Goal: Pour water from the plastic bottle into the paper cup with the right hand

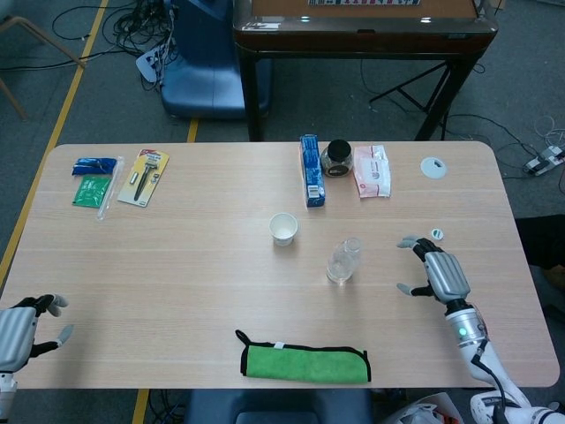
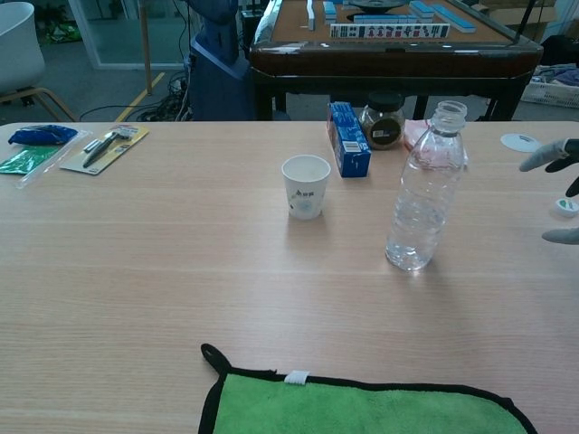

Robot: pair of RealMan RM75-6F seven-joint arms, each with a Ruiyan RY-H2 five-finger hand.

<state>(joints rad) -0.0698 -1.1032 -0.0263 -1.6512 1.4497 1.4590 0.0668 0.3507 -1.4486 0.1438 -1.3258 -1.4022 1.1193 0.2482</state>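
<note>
Right hand (image 1: pixel 439 273), fingers spread, empty, near ribbed clear plastic bottle (image 2: pixel 424 191).

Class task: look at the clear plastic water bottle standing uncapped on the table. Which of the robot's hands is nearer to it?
The right hand. It hovers open just right of the clear plastic water bottle, apart from it. The left hand hovers at the table's near-left corner.

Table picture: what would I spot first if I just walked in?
Probably the clear plastic bottle, standing upright with no cap near the middle of the table, with the small paper cup standing apart to its left. Next, the right hand, open, fingers spread toward the bottle but not touching it. The bright green cloth at the near edge also catches the eye.
</note>
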